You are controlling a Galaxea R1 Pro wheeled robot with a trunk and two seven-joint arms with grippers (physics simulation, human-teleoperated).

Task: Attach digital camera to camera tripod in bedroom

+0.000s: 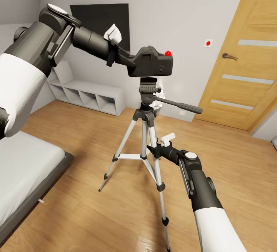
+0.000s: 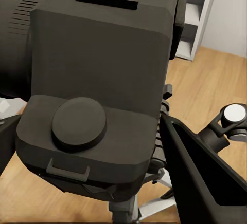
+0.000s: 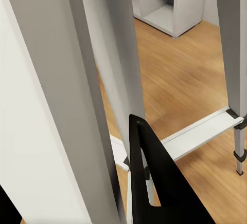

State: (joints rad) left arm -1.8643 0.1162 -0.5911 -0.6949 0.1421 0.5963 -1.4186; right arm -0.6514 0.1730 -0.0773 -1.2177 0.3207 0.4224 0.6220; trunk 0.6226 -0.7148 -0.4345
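Left arm stretched forward at head height, left pincer (image 1: 134, 60) gripping the digital camera (image 1: 152, 63) atop the camera tripod (image 1: 148, 128), right pincer (image 1: 153, 150) low, clamped on a tripod leg, fingertips hidden

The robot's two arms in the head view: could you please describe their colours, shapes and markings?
Both arms have white cylindrical upper segments and dark grey, tube-shaped forearms. Each carries a round white cap on a joint and a small white block near the wrist. The left gripper and right gripper are black; the right wrist view shows a black, tapering finger. No cables are visible.

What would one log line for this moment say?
left gripper: holds black boxy digital camera atop silver-legged camera tripod | right gripper: on tripod leg
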